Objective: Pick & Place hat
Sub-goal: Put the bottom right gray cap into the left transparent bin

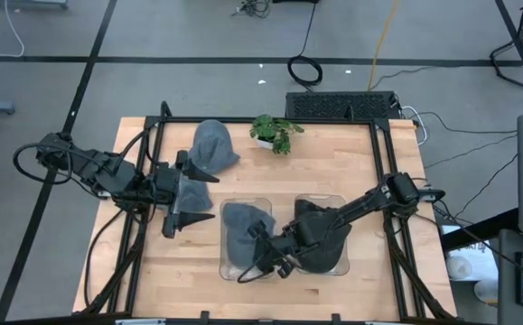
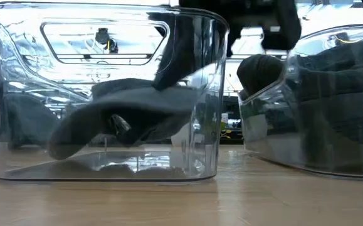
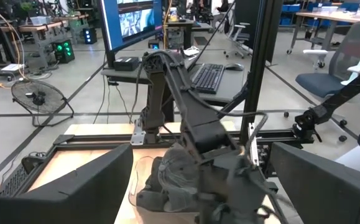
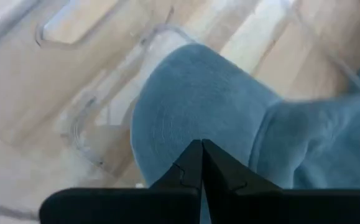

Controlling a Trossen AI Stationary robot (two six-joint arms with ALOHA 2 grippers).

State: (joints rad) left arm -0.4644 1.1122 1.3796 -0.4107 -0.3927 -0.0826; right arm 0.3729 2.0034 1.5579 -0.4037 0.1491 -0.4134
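A blue-grey hat (image 1: 246,227) is in the left of two clear bins (image 1: 228,267); it also shows in the low view (image 2: 118,113) and the right wrist view (image 4: 198,99). My right gripper (image 1: 270,256) reaches into that bin from the right, shut on this hat (image 4: 201,149). A dark hat (image 1: 326,236) fills the right bin (image 1: 340,267). A third grey hat (image 1: 212,147) lies on the table near its far edge. My left gripper (image 1: 192,199) is open just on the near side of that hat, fingers pointing right; it is high above the table, not touching it. My right gripper has the blue-grey hat's cloth (image 4: 198,127) at its shut fingertips, coming slanting down from the right. The fingers hide how many layers are pinched. In the low view the hat (image 2: 106,107) hangs draped inside the bin, most of it above the bin's floor.
A small potted plant (image 1: 274,132) stands at the table's far edge. A black frame (image 1: 380,153) borders the tabletop. Bare wood lies along the near edge (image 1: 180,289) and on the right side (image 1: 369,271).
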